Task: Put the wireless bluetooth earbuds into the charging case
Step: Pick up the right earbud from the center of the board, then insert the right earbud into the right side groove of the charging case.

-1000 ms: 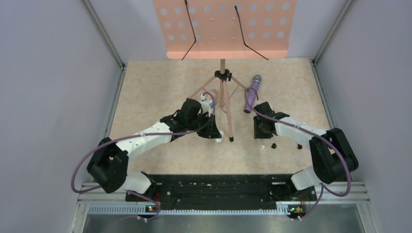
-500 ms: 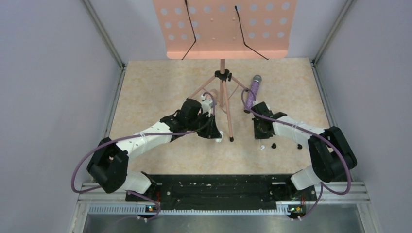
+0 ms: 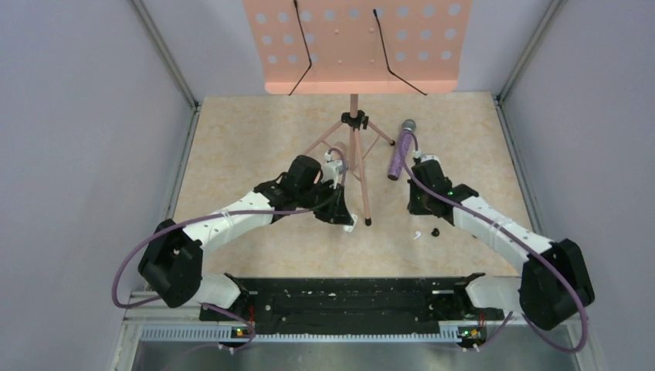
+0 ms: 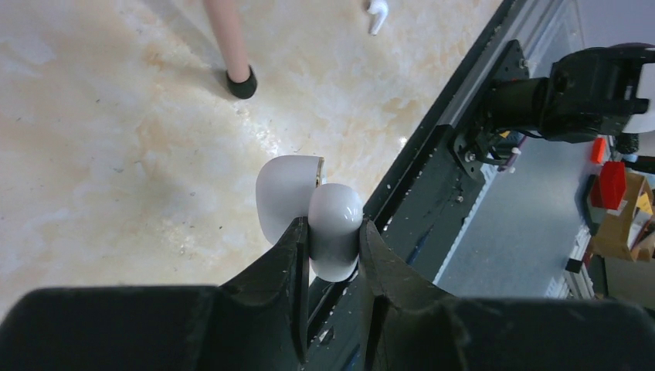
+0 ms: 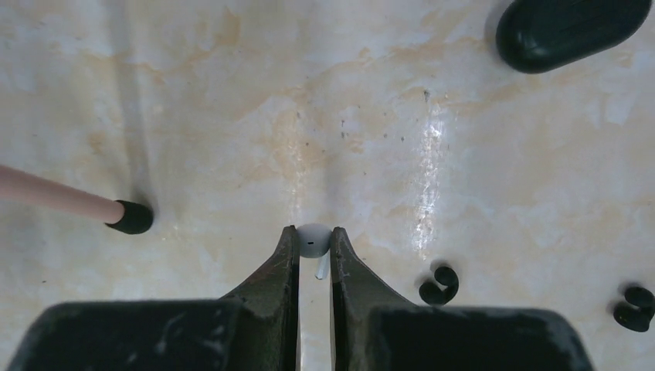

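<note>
My left gripper (image 4: 334, 229) is shut on the charging case (image 4: 337, 210), a small glossy white case. Its lid (image 4: 284, 189) hangs open to the left, well above the table near the stand's foot. In the top view the left gripper (image 3: 344, 219) sits left of the stand's foot. My right gripper (image 5: 313, 233) is shut on a white earbud (image 5: 313, 242) raised above the tabletop, with its stem pointing back between the fingers. In the top view, a white earbud (image 3: 416, 234) shows just below the right gripper (image 3: 420, 216). An earbud (image 4: 377, 9) also lies at the top edge of the left wrist view.
A pink music stand (image 3: 355, 46) rises at the back, and one foot (image 5: 131, 218) rests left of my right fingers. A purple microphone (image 3: 399, 151) lies behind the right gripper. A black oval pebble-shaped object (image 5: 570, 29) and two black ear hooks (image 5: 438, 286) (image 5: 633, 309) lie to the right.
My right jaws have closed onto the earbud. The right arm's elbow has swung out to the right and toward the near edge. The left arm and the case have not moved.
</note>
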Controlling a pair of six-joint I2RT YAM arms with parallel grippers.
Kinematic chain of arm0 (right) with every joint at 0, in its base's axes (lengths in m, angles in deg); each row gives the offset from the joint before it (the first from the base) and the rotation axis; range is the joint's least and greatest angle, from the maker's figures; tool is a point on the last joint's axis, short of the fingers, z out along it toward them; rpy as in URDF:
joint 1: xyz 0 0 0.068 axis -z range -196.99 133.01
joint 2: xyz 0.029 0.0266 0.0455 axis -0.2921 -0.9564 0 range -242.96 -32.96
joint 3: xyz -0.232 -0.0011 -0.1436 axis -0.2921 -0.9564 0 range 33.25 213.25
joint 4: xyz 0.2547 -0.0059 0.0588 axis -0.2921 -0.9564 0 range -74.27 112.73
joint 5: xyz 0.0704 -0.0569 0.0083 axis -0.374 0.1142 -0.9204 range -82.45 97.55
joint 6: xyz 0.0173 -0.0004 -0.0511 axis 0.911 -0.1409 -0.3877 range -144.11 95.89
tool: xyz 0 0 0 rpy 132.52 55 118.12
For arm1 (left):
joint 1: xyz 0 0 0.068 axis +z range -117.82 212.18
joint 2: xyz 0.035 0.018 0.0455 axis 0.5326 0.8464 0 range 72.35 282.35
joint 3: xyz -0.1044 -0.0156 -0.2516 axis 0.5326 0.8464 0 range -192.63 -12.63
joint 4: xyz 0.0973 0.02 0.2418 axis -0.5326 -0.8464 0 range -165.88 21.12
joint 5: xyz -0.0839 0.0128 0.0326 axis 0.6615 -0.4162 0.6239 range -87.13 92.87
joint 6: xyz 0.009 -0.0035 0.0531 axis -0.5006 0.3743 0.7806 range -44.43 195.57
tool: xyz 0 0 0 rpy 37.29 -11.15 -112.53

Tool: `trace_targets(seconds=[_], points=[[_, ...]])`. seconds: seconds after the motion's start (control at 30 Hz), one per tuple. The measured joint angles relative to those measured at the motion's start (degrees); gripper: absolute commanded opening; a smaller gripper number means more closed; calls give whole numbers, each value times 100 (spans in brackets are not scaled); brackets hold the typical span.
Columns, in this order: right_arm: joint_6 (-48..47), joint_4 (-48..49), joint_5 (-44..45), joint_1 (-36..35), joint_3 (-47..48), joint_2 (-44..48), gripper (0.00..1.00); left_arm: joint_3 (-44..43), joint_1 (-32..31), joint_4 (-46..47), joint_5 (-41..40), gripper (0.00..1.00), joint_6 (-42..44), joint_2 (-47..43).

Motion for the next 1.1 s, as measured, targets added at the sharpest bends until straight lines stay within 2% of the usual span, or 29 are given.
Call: trace_targets(seconds=[0.3, 0.6, 0.87, 1.1], points=[[-273, 289, -378, -2, -376, 1768, 0, -573, 164, -184, 1001, 0, -74, 247], [-444, 1040, -1108, -195, -413, 3176, 0, -1246, 341, -313, 1895, 0, -485, 651], [-494, 1790, -1547, -409, -490, 3401, 0, -1567, 828, -247, 2693, 0, -1058, 789], [-505, 2540, -1814, -636, -813, 3241, 0, -1167, 835, 1322, 3357, 0, -2675, 951]])
